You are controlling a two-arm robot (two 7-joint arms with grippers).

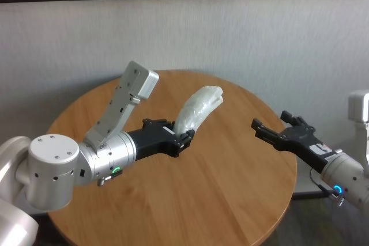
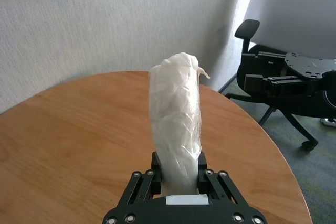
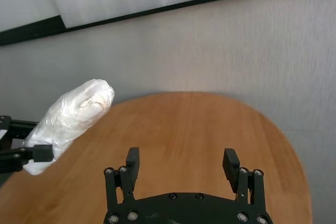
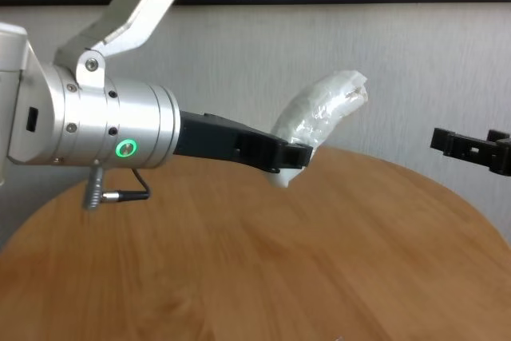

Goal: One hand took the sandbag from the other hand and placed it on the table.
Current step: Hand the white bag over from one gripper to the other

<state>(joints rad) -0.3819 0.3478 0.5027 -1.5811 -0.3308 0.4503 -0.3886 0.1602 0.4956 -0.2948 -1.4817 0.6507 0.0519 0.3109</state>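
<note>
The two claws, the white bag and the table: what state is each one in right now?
Left claw: shut on the bag's lower end, held above the table.
White bag: in the air, free end tilted up.
Right claw: open, empty, apart from the bag.
Table: nothing resting on its visible top.

open gap between hands, table [image 1: 230,200] bare

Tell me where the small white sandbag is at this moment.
The small soft white sandbag is held above the round wooden table, clamped at its lower end in the left tool; the open right tool waits apart.
</note>
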